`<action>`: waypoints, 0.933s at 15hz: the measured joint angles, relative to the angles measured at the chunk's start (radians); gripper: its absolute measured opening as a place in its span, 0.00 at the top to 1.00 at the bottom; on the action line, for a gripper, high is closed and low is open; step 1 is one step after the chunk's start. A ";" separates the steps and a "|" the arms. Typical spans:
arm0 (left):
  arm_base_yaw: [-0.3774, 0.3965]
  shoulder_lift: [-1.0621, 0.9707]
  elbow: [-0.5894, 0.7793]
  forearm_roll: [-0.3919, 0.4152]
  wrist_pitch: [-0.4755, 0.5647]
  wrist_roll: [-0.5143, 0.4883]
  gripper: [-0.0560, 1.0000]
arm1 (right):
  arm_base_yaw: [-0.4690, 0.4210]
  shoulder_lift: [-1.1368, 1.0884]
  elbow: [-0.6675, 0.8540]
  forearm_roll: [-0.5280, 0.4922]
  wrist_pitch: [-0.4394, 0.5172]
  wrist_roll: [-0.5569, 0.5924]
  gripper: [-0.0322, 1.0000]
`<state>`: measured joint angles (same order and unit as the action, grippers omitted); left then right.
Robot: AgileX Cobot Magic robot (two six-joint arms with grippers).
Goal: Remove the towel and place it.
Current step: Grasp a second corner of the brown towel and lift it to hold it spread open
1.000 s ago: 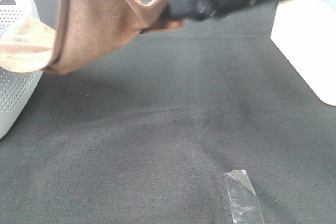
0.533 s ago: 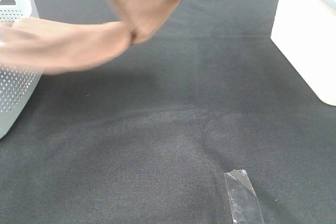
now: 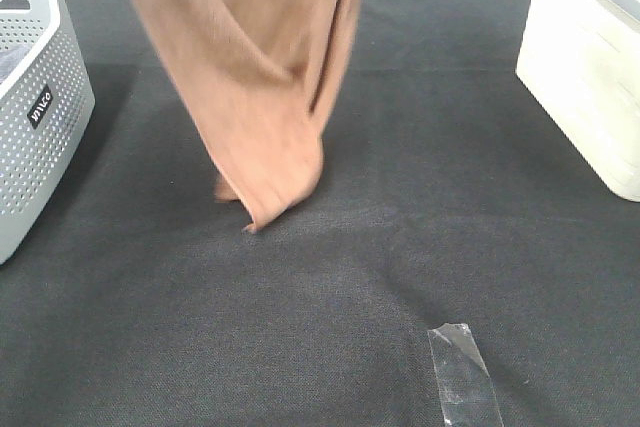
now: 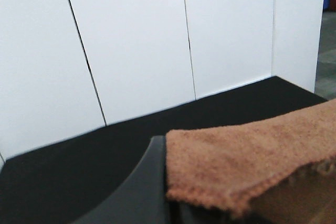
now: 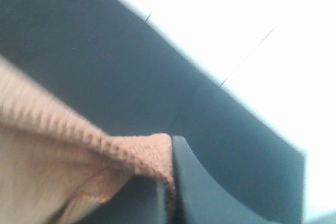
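Up it goes: over the black worktop (image 3: 420,287) the towel (image 3: 262,87) is hanging in a long fold, its low tip seemingly brushing the cloth.
It's dangling between the grey basket (image 3: 45,137) and the white box (image 3: 580,77). The left gripper (image 4: 167,195) and the right gripper (image 5: 169,187) are each clamping just a stitched edge, so a swing could be tugging it loose.
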<state>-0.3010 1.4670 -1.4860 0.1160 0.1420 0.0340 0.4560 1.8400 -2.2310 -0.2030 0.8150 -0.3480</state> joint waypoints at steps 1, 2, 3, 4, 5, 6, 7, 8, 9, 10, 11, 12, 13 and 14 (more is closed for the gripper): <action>0.000 0.022 -0.015 0.008 -0.059 0.017 0.95 | 0.000 0.023 -0.039 -0.030 -0.061 0.030 0.97; 0.002 0.052 -0.046 0.018 -0.103 0.025 0.95 | 0.000 0.038 -0.050 -0.062 -0.122 0.068 0.97; 0.013 0.094 -0.100 0.026 -0.120 0.027 0.95 | 0.000 0.051 -0.056 -0.092 -0.180 0.110 0.97; 0.027 0.138 -0.170 0.028 -0.130 0.030 0.95 | 0.000 0.062 -0.057 -0.113 -0.229 0.140 0.97; 0.035 0.192 -0.240 0.038 -0.129 0.031 0.95 | 0.000 0.071 -0.057 -0.123 -0.273 0.158 0.97; 0.041 0.270 -0.348 0.054 -0.126 0.034 0.95 | 0.000 0.090 -0.057 -0.133 -0.357 0.178 0.97; 0.041 0.317 -0.411 0.055 -0.125 0.034 0.95 | -0.004 0.104 -0.058 -0.135 -0.417 0.188 0.97; 0.041 0.366 -0.475 0.058 -0.125 0.034 0.95 | -0.014 0.120 -0.058 -0.137 -0.459 0.204 0.97; 0.041 0.407 -0.529 0.059 -0.125 0.034 0.95 | -0.028 0.133 -0.058 -0.138 -0.493 0.211 0.97; 0.041 0.444 -0.579 0.061 -0.125 0.038 0.95 | -0.046 0.146 -0.058 -0.138 -0.515 0.220 0.97; 0.041 0.483 -0.630 0.061 -0.125 0.041 0.95 | -0.060 0.156 -0.058 -0.137 -0.543 0.236 0.97; 0.041 0.516 -0.674 0.061 -0.134 0.042 0.95 | -0.072 0.167 -0.058 -0.128 -0.577 0.238 0.97; 0.041 0.553 -0.712 0.061 -0.148 0.045 0.95 | -0.086 0.179 -0.058 -0.114 -0.616 0.246 0.97; 0.041 0.587 -0.747 0.061 -0.176 0.048 0.95 | -0.097 0.189 -0.058 -0.103 -0.660 0.250 0.97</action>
<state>-0.2600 2.0540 -2.2330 0.1770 -0.0340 0.0820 0.3590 2.0290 -2.2890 -0.3060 0.1550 -0.0980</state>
